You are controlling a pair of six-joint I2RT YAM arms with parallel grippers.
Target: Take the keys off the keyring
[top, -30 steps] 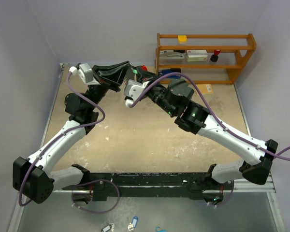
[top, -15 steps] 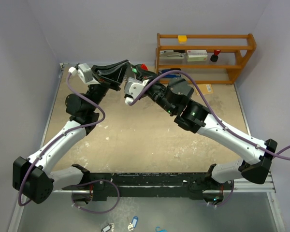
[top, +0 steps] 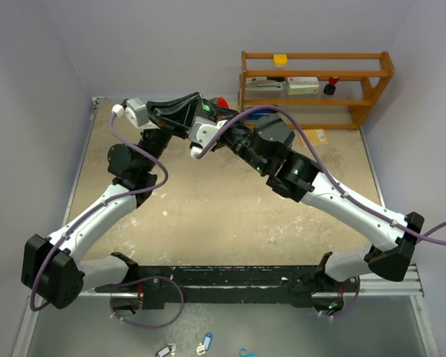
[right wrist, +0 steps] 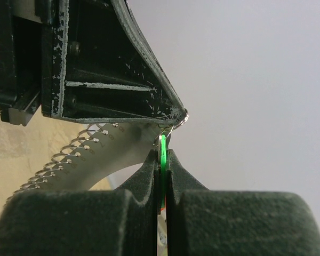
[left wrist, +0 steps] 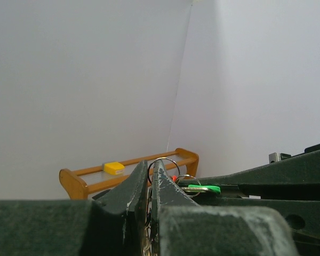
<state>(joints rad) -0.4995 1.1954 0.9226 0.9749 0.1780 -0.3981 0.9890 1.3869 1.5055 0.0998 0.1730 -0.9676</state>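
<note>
Both grippers meet in the air over the far part of the table. My left gripper [top: 198, 103] [left wrist: 151, 165] is shut on a silver split ring [left wrist: 161, 161] of the keyring. A smaller ring [left wrist: 188, 180] links it to the pale-green tagged key [left wrist: 205, 188]. My right gripper [top: 210, 116] [right wrist: 163, 152] is shut on the green key tag [right wrist: 162, 149], edge-on between its jaws. The ring [right wrist: 180, 118] shows just under the left fingers [right wrist: 106, 80]. A curved grey strip with wire loops along its edge hangs to the left. A bit of the red piece [top: 221, 103] [left wrist: 174, 177] shows behind the grippers.
A wooden shelf [top: 316, 78] stands at the back right with a yellow block [top: 281, 59], a white box and a small red-and-black object. Blue-tagged keys [top: 204, 343] lie below the table's near edge. Grey walls close the left, back and right sides.
Both arms have shifted slightly, the left wrist to the right and the right wrist up and left. Both grips are unchanged.
</note>
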